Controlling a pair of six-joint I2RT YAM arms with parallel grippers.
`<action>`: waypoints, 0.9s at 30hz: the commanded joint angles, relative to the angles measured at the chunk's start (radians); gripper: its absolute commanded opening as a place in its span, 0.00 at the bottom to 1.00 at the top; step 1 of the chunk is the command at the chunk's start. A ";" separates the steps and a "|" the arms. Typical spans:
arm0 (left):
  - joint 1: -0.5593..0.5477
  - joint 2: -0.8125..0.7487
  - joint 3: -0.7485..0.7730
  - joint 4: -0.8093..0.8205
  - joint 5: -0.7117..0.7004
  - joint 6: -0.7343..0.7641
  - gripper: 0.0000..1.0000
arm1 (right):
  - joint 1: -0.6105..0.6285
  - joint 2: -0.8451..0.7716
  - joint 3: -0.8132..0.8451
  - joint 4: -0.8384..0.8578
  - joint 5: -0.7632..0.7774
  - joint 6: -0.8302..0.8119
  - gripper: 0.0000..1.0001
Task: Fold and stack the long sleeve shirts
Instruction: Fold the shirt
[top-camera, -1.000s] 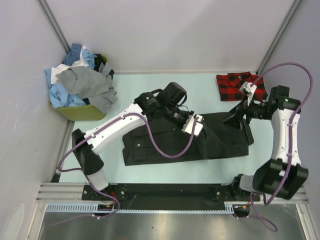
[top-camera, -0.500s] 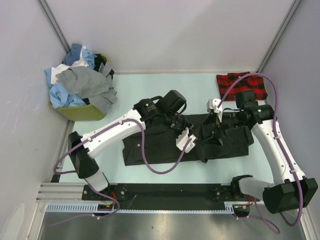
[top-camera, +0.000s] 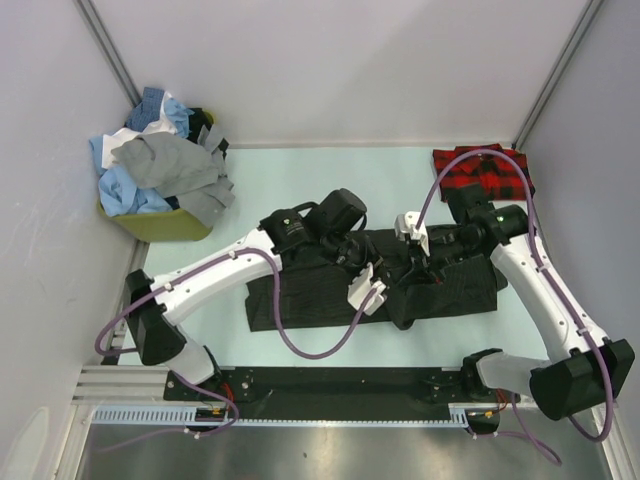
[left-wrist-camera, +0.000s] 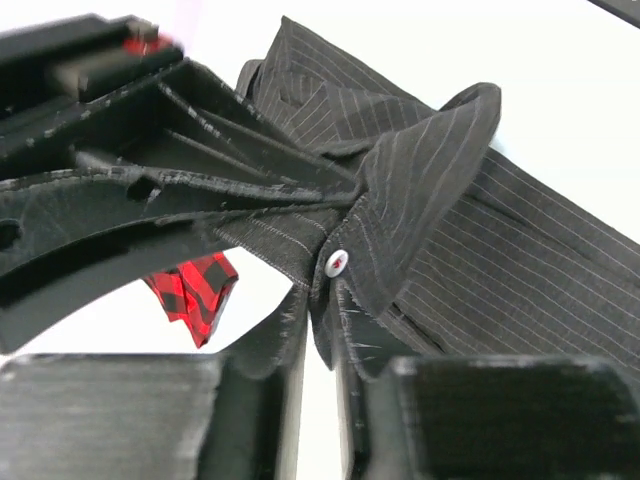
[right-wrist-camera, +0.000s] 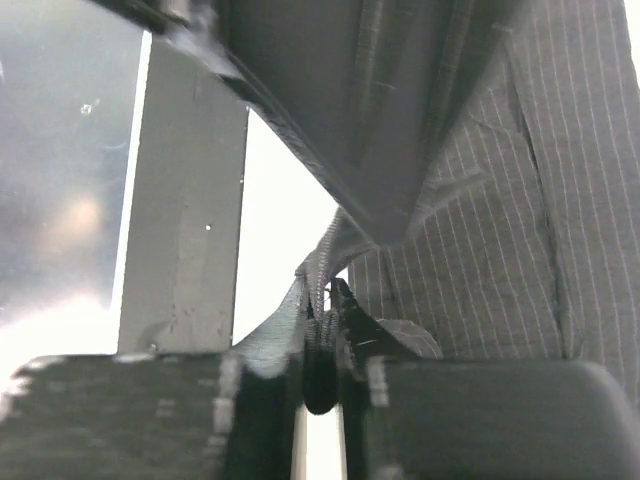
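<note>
The dark charcoal pinstriped shirt (top-camera: 300, 300) lies spread across the middle of the table. My left gripper (top-camera: 383, 272) is over its middle, shut on a sleeve's cuff just below a white button (left-wrist-camera: 336, 262), and in the left wrist view the sleeve cloth folds over beyond it. Right beside it, my right gripper (top-camera: 418, 266) is shut on a raised fold of the same shirt (right-wrist-camera: 500, 230); the pinched cloth edge stands up between its fingertips (right-wrist-camera: 322, 335). The red-and-black plaid shirt (top-camera: 480, 170) lies folded at the far right corner.
A yellow-green basket (top-camera: 165, 225) at the far left holds several blue, white and grey shirts (top-camera: 160, 165). Grey walls and metal posts close in the pale green table (top-camera: 300, 180). Purple cables loop off both arms.
My right arm swung in from the shirt's right end to its middle and shut on the cloth there. The left gripper slid a little nearer, still holding the shirt.
</note>
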 joint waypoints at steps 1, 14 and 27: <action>0.014 -0.073 -0.023 0.115 0.009 -0.165 0.29 | 0.027 -0.063 0.030 0.047 0.043 0.084 0.01; 0.192 -0.380 -0.245 0.574 0.078 -1.183 0.99 | 0.033 -0.198 0.013 0.435 0.236 0.388 0.00; 0.147 -0.122 -0.028 0.377 0.158 -1.105 0.99 | 0.125 -0.253 0.033 0.464 0.407 0.451 0.00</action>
